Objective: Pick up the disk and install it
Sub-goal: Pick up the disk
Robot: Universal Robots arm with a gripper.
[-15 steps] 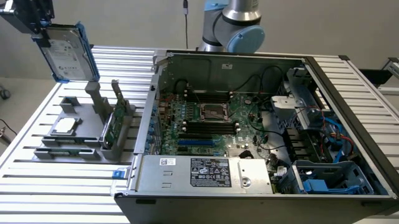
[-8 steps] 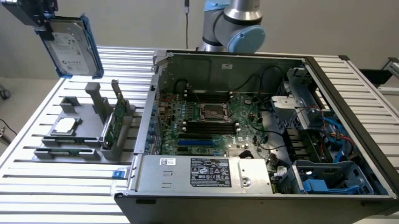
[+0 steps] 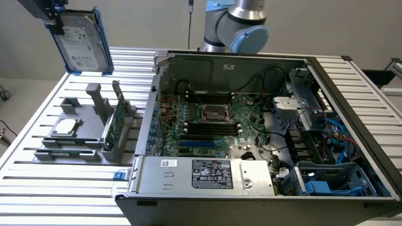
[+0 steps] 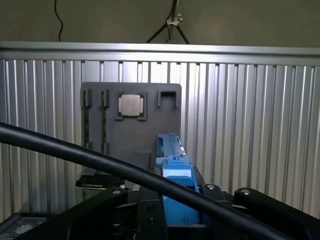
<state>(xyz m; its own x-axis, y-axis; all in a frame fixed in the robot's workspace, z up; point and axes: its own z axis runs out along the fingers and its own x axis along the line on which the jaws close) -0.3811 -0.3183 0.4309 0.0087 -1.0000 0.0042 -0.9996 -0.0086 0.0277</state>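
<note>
My end effector (image 3: 55,21) grips the disk (image 3: 83,43) high above the desk (image 3: 28,134). It looks rigid, fairly heavy and shock-sensitive. The blue frame (image 3: 105,47) edges seem the safest hold.

Open computer case (image 3: 232,70) beside grey parts holder (image 3: 70,153).

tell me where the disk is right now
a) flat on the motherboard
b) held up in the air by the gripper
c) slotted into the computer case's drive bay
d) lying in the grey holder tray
B: the disk hangs upright in the gripper, above the grey holder tray and clear of the open computer case.
</note>
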